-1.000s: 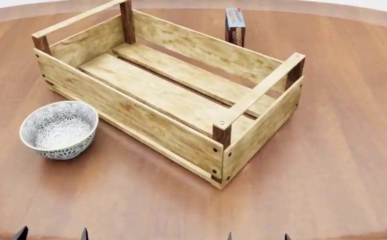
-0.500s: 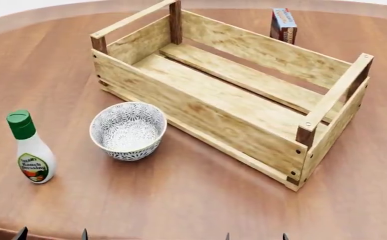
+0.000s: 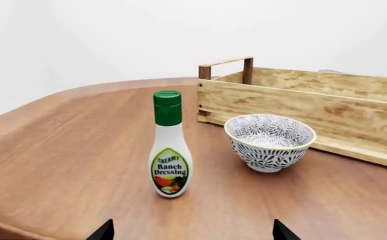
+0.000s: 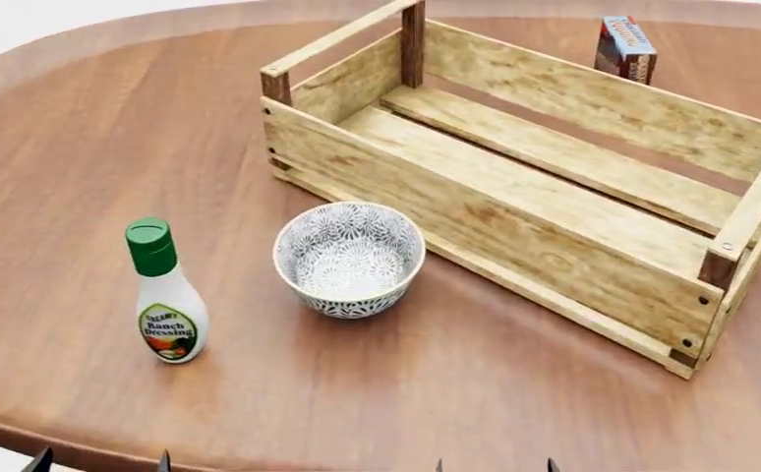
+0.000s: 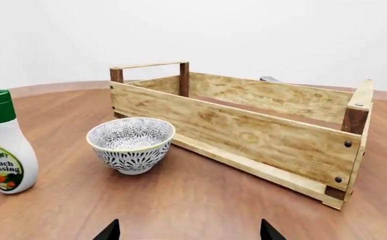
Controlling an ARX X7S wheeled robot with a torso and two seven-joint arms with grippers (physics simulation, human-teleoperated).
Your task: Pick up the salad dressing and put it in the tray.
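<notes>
The salad dressing is a white bottle with a green cap and a ranch label, standing upright on the table's left front. In the left wrist view the salad dressing stands straight ahead of my left gripper, whose two dark fingertips are wide apart and hold nothing. The tray, a light-wood slatted crate with dark corner posts, lies at the right, with nothing visible inside. My right gripper is open too, low at the table's near edge, facing the tray. Both grippers show in the head view only as tips along the frame's lower edge.
A white-grey patterned bowl stands between the bottle and the crate's near long side. A small blue-and-red box stands upright beyond the crate's far side. The round wooden table's edge curves close to the bottle at the left front.
The head view has swung left: the crate and bowl slid right in frame, and the dressing bottle came fully into view. The gripper tips stay at the bottom edge.
</notes>
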